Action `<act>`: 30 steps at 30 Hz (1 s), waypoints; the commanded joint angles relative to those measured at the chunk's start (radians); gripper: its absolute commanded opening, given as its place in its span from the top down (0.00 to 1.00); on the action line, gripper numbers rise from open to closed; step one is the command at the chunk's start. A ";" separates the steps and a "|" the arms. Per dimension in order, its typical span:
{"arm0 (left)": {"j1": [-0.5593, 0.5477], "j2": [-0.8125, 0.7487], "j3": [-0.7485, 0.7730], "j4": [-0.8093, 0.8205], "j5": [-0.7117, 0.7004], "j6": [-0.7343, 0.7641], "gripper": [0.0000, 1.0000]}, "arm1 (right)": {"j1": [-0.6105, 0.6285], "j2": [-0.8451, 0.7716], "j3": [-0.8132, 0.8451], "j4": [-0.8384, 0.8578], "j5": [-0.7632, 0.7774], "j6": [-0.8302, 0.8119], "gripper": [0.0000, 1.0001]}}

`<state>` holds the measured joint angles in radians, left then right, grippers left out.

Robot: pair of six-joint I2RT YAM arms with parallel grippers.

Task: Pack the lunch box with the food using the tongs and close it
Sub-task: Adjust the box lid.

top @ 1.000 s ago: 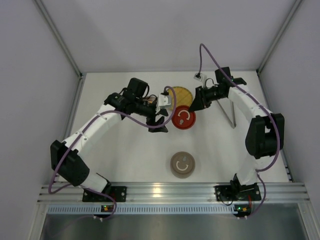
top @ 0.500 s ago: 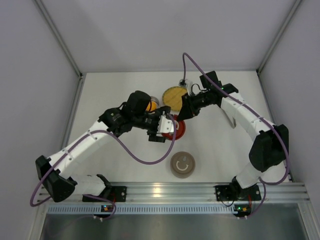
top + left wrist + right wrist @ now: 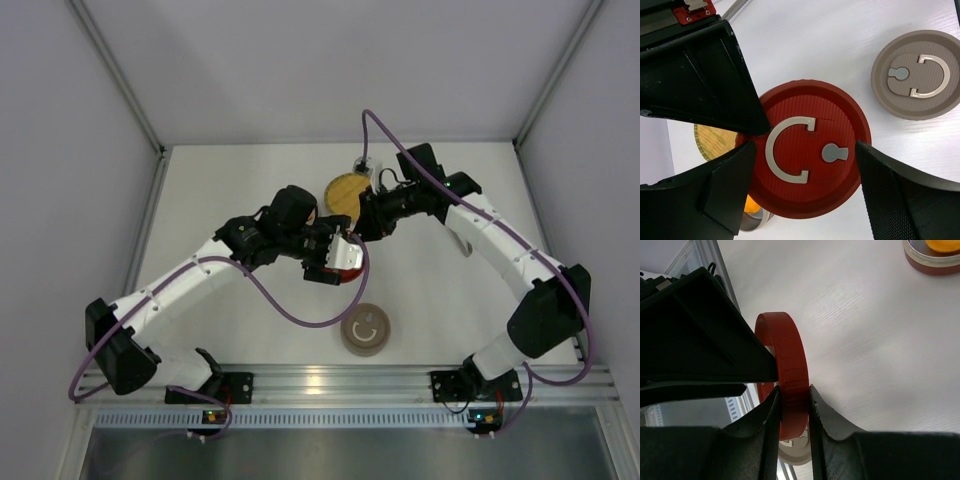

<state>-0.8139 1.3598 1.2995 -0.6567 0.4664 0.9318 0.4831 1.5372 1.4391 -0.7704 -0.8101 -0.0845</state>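
The white worktop [image 3: 250, 180] carries 2 arms meeting near its middle. The left tool [image 3: 805, 165] stands wide, straddling the red lid [image 3: 810, 165] without clear contact, while the right tool [image 3: 792, 405] is clenched on that lid's rim. A grey-brown lid [image 3: 365, 329] lies apart, nearer the bases. The woven yellow plate [image 3: 346, 191] is partly covered by the right arm. The tongs [image 3: 462, 243] are mostly hidden. An orange ball [image 3: 942, 244] sits in a tin [image 3: 932, 260], cut off at the frame edge.

Light falls bright and even from above my arms; shadows stay soft on the white worktop [image 3: 250, 320]. My wrist views blur on my near end effector fingers [image 3: 700, 85].
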 commanded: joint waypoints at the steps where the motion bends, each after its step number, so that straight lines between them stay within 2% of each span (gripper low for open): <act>1: -0.004 -0.002 -0.008 0.071 -0.026 0.022 0.15 | 0.029 -0.055 0.001 0.042 0.002 0.002 1.00; 9: -0.004 0.010 0.001 0.034 -0.005 0.035 0.16 | 0.032 -0.066 0.007 0.046 0.005 0.002 1.00; 20: -0.004 0.016 0.029 -0.070 0.063 0.030 0.34 | 0.034 -0.074 0.032 0.054 0.041 -0.008 1.00; 24: -0.004 0.030 0.075 -0.106 0.103 -0.004 0.45 | 0.034 -0.083 0.040 0.060 0.078 -0.021 1.00; 30: -0.025 0.010 0.112 -0.162 0.150 -0.024 0.53 | 0.035 -0.095 0.040 0.072 0.167 -0.043 1.00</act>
<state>-0.8150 1.3876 1.3788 -0.7300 0.5289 0.9241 0.5087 1.4933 1.4380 -0.7670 -0.6979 -0.1112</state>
